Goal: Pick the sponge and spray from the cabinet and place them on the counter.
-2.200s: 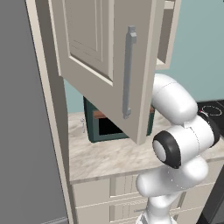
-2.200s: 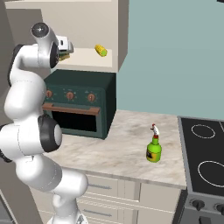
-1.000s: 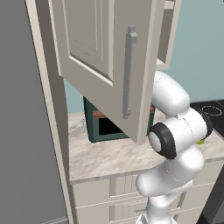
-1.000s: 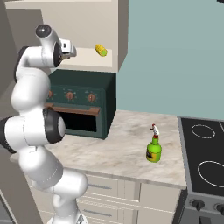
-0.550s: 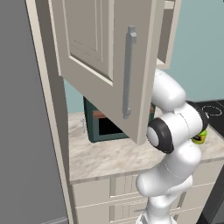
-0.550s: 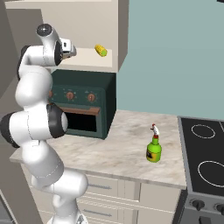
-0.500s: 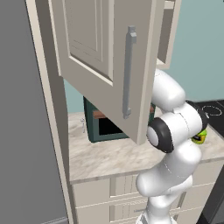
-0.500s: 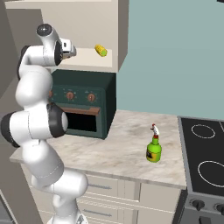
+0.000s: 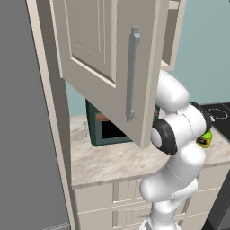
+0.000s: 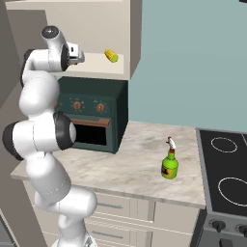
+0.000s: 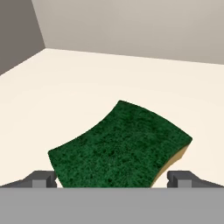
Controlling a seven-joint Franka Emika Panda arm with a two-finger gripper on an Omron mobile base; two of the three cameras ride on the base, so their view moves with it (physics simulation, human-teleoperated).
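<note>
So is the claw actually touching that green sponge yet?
Cannot tell. In the hand view the claw stands open with a fingertip at each side of the sponge, but the bottom edge hides any contact or gap.

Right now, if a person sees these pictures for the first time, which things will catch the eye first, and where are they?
The white arm reaches up into the open beige cabinet, above the dark green oven. In the hand view the green sponge lies on the cabinet's pale shelf, between the open fingers. The spray stands upright on the marbled counter, between the oven and the black cooktop.
</note>
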